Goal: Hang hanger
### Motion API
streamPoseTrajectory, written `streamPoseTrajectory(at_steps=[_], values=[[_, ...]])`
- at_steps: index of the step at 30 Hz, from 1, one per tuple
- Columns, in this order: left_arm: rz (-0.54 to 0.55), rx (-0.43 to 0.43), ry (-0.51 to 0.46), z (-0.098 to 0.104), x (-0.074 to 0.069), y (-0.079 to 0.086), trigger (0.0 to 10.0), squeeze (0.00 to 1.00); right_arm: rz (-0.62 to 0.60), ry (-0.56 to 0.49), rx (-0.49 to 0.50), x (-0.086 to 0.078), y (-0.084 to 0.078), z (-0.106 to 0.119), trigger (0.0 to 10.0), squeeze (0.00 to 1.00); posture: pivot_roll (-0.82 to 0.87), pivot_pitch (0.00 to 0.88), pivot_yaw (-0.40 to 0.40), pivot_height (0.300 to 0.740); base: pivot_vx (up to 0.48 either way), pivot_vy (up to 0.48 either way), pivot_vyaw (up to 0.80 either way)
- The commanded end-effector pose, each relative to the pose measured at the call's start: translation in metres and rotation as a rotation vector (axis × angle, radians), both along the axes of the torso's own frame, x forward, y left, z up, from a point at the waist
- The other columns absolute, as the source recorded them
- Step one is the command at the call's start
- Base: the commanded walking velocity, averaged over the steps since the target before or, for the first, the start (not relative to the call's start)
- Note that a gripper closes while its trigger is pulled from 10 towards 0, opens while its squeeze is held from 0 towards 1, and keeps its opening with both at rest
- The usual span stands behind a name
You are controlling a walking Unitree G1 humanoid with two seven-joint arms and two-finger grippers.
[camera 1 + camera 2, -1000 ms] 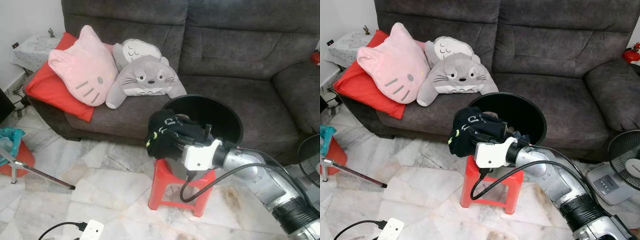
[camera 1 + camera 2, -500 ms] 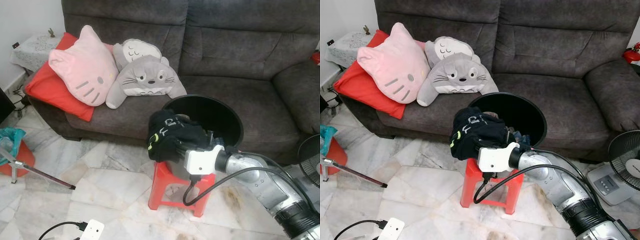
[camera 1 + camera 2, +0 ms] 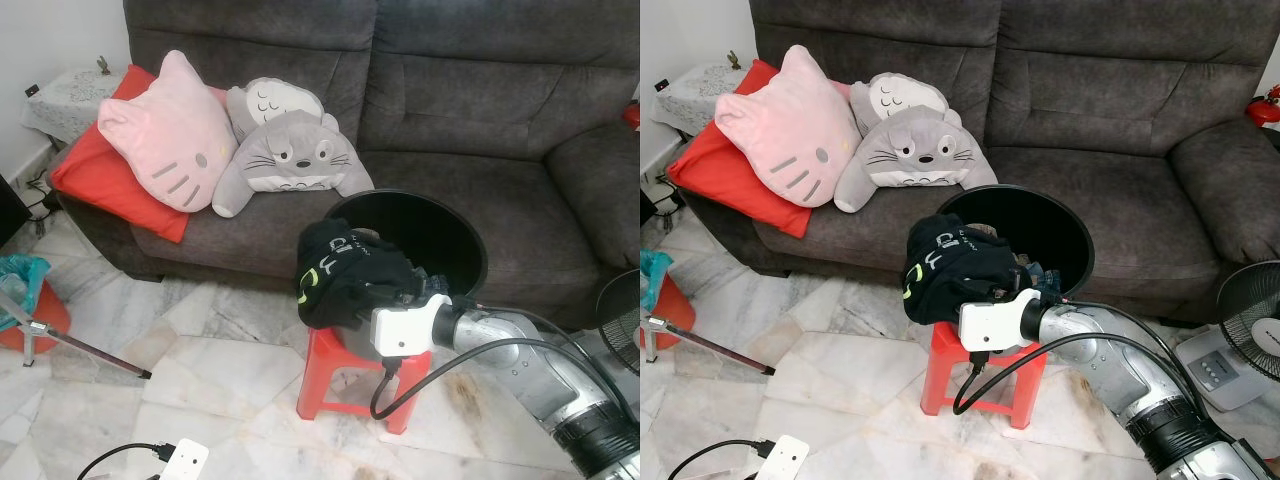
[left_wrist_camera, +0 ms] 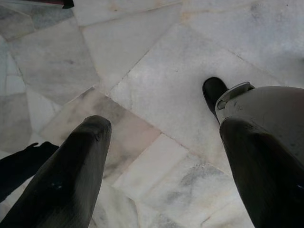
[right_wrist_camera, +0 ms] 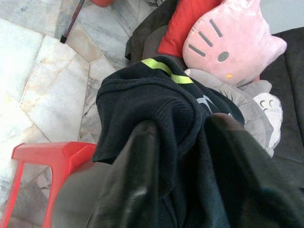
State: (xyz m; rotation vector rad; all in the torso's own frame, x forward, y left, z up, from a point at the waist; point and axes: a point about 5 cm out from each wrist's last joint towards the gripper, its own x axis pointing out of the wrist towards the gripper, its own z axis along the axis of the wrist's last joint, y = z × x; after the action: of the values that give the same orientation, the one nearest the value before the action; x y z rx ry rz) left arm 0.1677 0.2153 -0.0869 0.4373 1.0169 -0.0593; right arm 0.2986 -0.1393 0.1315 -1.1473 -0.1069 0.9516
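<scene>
A black garment (image 3: 345,270) with a lime-green stripe hangs over the front rim of a round black bin (image 3: 455,225), which stands on a red plastic stool (image 3: 335,372). My right arm reaches in from the lower right. In the right wrist view my right gripper (image 5: 184,122) is shut on a fold of the black garment (image 5: 152,95), cloth bunched between both fingers. More dark clothes lie inside the bin. My left gripper (image 4: 164,126) hangs open over the marble floor, holding nothing.
Behind the bin stands a grey sofa (image 3: 480,110) with a pink cat cushion (image 3: 165,135), a grey plush cushion (image 3: 290,150) and a red pillow. A standing fan (image 3: 1252,325) is at the right. A power strip (image 3: 185,462) and a thin pole (image 3: 80,347) lie on the floor at the left.
My right wrist has drawn back to the right and slightly down. The garment has shifted a little with it on the bin rim.
</scene>
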Motion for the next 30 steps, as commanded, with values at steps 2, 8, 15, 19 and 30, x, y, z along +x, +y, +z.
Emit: streamPoseTrajectory(at_steps=[2, 8, 15, 19, 30], values=[[-0.02, 0.01, 0.011, -0.001, -0.003, 0.0, 10.0, 0.0, 0.01, 0.012, -0.009, -0.002, 0.0, -0.002, 10.0, 1.0, 0.05, 0.071, -0.024, 0.736, 0.0, 0.0, 0.0], [-0.02, 0.01, 0.011, -0.001, -0.003, 0.0, 10.0, 0.0, 0.01, 0.012, -0.009, -0.002, 0.0, -0.002, 10.0, 1.0, 0.05, 0.071, -0.024, 0.736, 0.0, 0.0, 0.0], [-0.02, 0.01, 0.011, -0.001, -0.003, 0.0, 10.0, 0.0, 0.01, 0.012, -0.009, -0.002, 0.0, -0.002, 10.0, 1.0, 0.05, 0.071, -0.024, 0.736, 0.0, 0.0, 0.0], [-0.02, 0.01, 0.011, -0.001, -0.003, 0.0, 10.0, 0.0, 0.01, 0.012, -0.009, -0.002, 0.0, -0.002, 10.0, 1.0, 0.05, 0.071, -0.024, 0.736, 0.0, 0.0, 0.0], [-0.02, 0.009, 0.019, -0.002, -0.005, 0.0, 10.0, 0.0, 0.007, 0.277, -0.268, -0.034, -0.023, -0.056, 10.0, 0.0, 0.06, 0.074, -0.028, 0.736, 0.0, 0.0, 0.0]])
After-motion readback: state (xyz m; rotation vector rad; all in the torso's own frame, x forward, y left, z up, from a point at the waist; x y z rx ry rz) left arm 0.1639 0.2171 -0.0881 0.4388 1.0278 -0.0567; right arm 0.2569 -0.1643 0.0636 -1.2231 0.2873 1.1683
